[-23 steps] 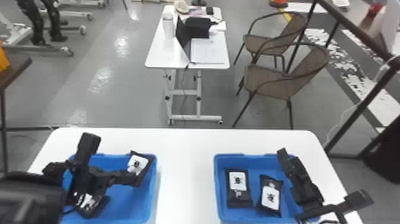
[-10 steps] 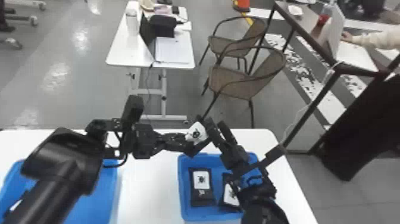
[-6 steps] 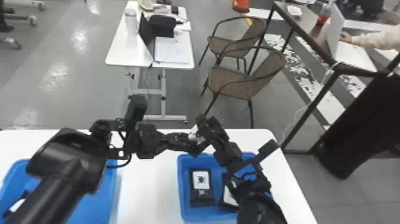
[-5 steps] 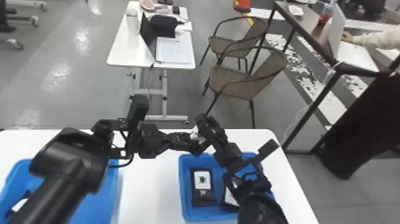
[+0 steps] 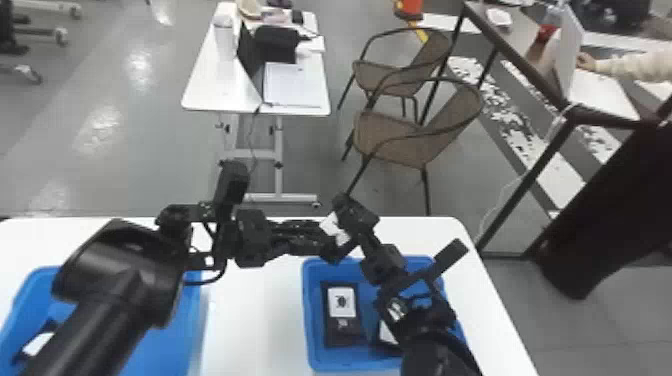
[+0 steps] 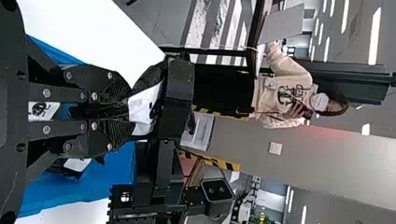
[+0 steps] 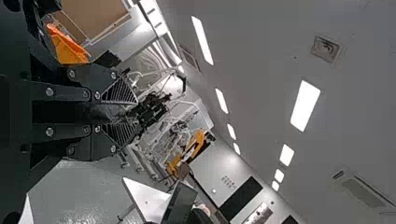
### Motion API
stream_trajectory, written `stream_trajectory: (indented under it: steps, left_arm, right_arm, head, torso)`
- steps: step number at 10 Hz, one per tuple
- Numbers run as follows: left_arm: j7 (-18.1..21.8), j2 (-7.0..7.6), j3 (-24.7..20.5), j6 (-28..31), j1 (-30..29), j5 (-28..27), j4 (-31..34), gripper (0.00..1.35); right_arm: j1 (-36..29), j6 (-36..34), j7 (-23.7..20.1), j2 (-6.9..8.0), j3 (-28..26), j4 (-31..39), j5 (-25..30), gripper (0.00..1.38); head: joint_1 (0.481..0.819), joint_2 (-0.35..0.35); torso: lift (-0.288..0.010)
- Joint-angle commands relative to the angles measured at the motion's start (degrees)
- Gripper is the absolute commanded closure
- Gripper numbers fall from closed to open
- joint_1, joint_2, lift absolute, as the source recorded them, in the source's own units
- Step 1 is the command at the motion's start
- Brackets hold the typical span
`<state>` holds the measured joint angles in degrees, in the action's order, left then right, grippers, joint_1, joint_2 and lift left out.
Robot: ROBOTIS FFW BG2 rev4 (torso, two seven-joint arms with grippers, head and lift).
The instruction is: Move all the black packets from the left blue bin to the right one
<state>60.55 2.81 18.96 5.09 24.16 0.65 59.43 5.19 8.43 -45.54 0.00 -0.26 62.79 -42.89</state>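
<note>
Head view: The left gripper (image 5: 324, 239) extends over the white table (image 5: 252, 330) from the left side. Its fingers are clamped on a black packet (image 5: 331, 225). The right gripper (image 5: 350, 220) meets the same packet from the other side, above the far edge of the right bin (image 5: 307, 320). Relative to 2.3 s ago, the view has swung to the right, the left gripper has travelled out of the left bin (image 5: 194, 320) with the packet, and the right gripper has moved in to meet it. Relative to 1.0 s ago, the right gripper covers more of the white label. Two packets (image 5: 341, 300) lie side by side in the right bin, as before; one (image 5: 39, 342) lies in the left bin.

Left wrist view: The left gripper (image 6: 131, 112) has its ribbed pads closed against the packet; the label projects past the tips, next to the right gripper.

Right wrist view: The right gripper (image 7: 137, 113) has its pads drawn in on a dark strip of the packet.
</note>
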Motion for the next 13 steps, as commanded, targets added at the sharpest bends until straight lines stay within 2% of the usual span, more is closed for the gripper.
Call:
stream_trajectory:
  steps: [1,2,4,5,6,7,8,9,10,11,12,13]
  left_arm:
    - [-1.0,0.36,-2.3,0.0,-1.7,1.3,1.0,0.39]
    - [-1.8,1.41,-4.6,1.3,-3.9,1.4,3.4,0.07]
    - [-6.8,5.72,-11.4,9.7,-12.2,3.0,15.5,0.1]
    - [-10.0,8.09,-15.9,14.8,-17.5,5.1,22.3,0.0]
    - [-10.8,9.85,-21.1,18.3,-22.4,5.0,27.8,0.0]
    - [-11.2,10.55,-26.3,19.3,-26.6,6.6,31.0,0.0]
    - [-11.2,10.46,-31.0,19.7,-29.6,6.2,33.5,0.0]
    - [-11.2,10.11,-34.3,19.9,-31.3,5.2,35.1,0.0]
    - [-8.6,10.02,-37.0,19.6,-31.3,1.6,35.3,0.03]
    - [-3.7,10.02,-40.0,21.2,-30.4,-4.9,35.3,0.17]
    - [-1.4,9.76,-41.5,23.9,-29.9,-8.1,35.3,0.25]
    - [-1.4,8.79,-42.3,27.8,-30.4,-8.6,35.3,0.28]
  right_arm:
    - [-0.3,0.0,-0.1,0.05,-0.2,-0.3,-1.6,1.29]
    - [-0.4,0.0,-0.1,0.05,-1.8,-0.7,-1.5,1.29]
    - [-1.0,0.0,-0.1,0.05,-6.6,-2.7,-0.3,1.29]
    - [-1.7,0.0,-0.1,0.05,-8.8,-4.7,0.4,1.29]
    - [-1.8,0.0,-0.1,0.05,-10.7,-7.6,0.9,1.28]
    - [-1.8,0.4,0.1,0.05,-11.7,-10.6,1.5,1.23]
    - [-1.7,2.6,1.2,0.05,-11.9,-13.0,1.7,0.79]
    - [-1.8,4.3,2.3,0.05,-12.7,-13.4,1.2,0.28]
    - [-2.3,4.7,2.2,0.05,-13.3,-12.5,-0.2,0.03]
    - [-2.9,4.7,2.2,0.05,-13.9,-10.8,-0.3,0.1]
    - [-3.4,4.7,2.2,0.05,-13.8,-9.6,-0.6,0.17]
    - [-4.0,4.4,2.2,0.05,-13.6,-8.7,-1.0,0.2]
  head:
    - [0.695,-0.192]
    - [0.695,-0.187]
    - [0.695,-0.171]
    - [0.695,-0.149]
    - [0.695,-0.118]
    - [0.695,-0.099]
    - [0.695,-0.057]
    - [0.695,-0.022]
    - [0.695,0.008]
    - [0.695,0.023]
    - [0.695,0.031]
    - [0.695,0.051]
  torso:
    - [0.0]
    - [0.0]
    - [0.0]
    - [0.0]
    - [0.0]
    - [0.0]
    - [0.0]
    - [0.0]
    - [0.0]
    - [0.0]
    - [0.0]
    - [0.0]
